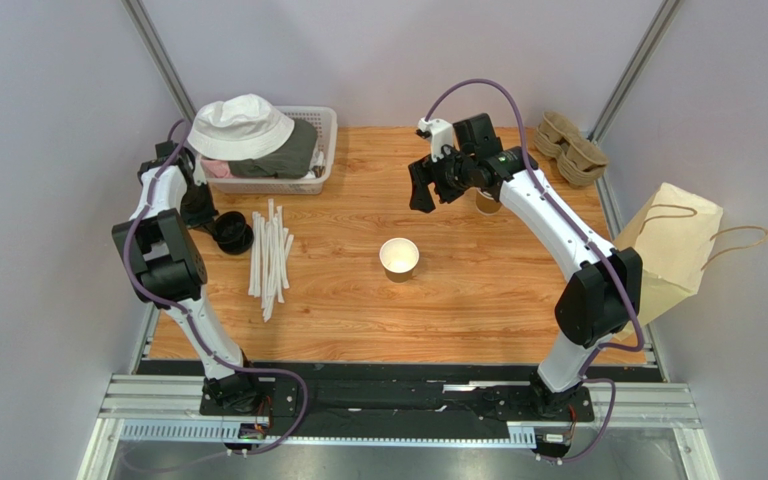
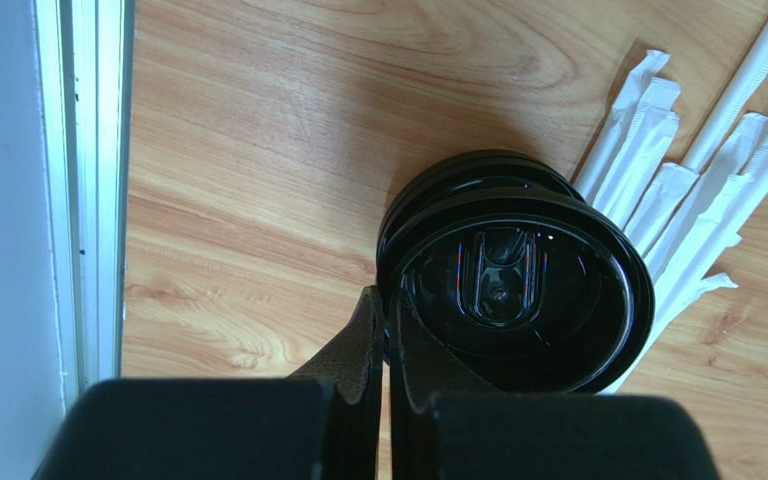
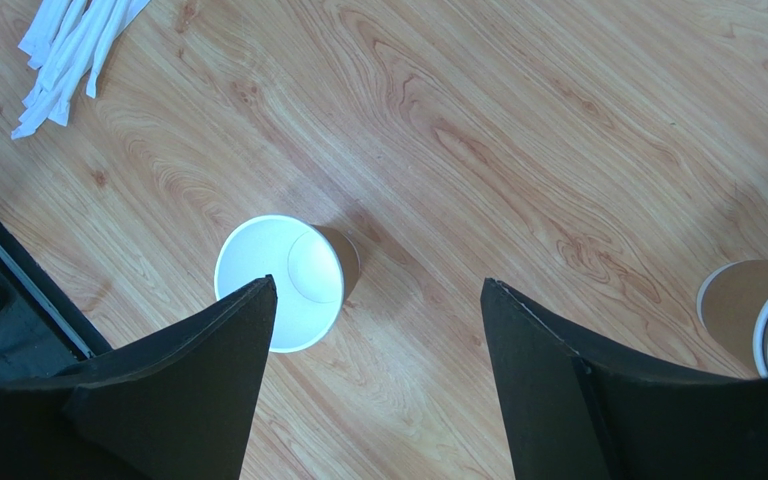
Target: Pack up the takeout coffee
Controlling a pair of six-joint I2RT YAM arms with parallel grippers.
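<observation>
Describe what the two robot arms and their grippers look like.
The left arm and the right arm share one build: slim white tubular links joined by chunky black joint housings. A purple cable loops along each arm. The left gripper and the right gripper have matte black fingers, broad at the root and tapering to wedge-shaped tips. No lettering is readable.

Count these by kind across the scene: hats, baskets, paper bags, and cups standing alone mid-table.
Hats: 1
Baskets: 1
Paper bags: 1
Lone cups: 1
Total: 4
</observation>
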